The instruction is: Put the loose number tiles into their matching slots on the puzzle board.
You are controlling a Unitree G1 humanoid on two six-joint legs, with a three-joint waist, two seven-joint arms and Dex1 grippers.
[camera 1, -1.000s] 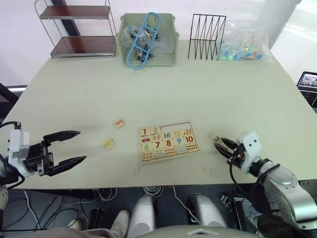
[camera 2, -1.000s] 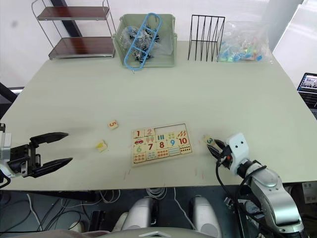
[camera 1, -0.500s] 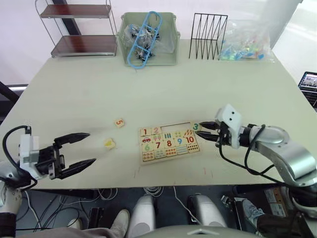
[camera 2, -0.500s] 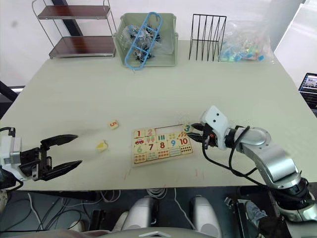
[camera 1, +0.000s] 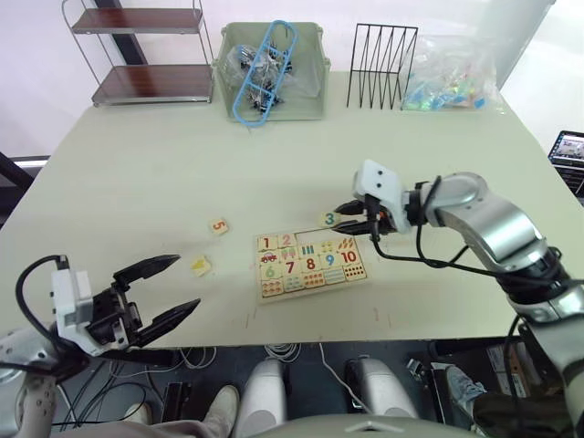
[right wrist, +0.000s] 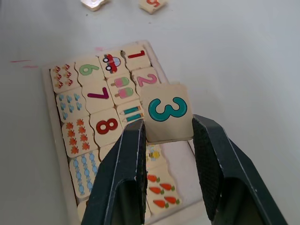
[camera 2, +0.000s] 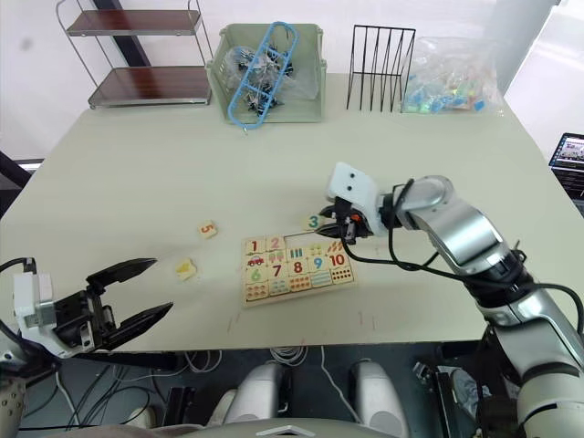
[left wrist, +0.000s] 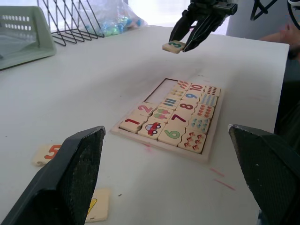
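Tile 3 [right wrist: 168,111] has travelled with my right gripper [camera 1: 357,219] from the table just right of the board a second ago to a spot in the air just above the far rim of the puzzle board [camera 1: 311,258], my two fingers pinched on its near edge with the teal digit facing up. That puts the carry nearly over; by my reckoning what remains is to lower it into the third slot of the top row, next to the seated 2 [right wrist: 148,79]. Counting the row: two tiles are in, the 1 [right wrist: 136,54] and that 2, and three slots [left wrist: 161,89] lie bare beyond them. Loose on the table I count two more pieces well to the board's left: the tile 5 [camera 1: 218,225], and a pale piece with a yellow mark [camera 1: 201,265] whose digit I cannot read, though it may be the 4. So one tile is in hand, two wait, the rest are placed. My left gripper [camera 1: 155,294] hangs low over the table's near left part, fingers spread wide and holding nothing, and has drifted a little rightward since before.
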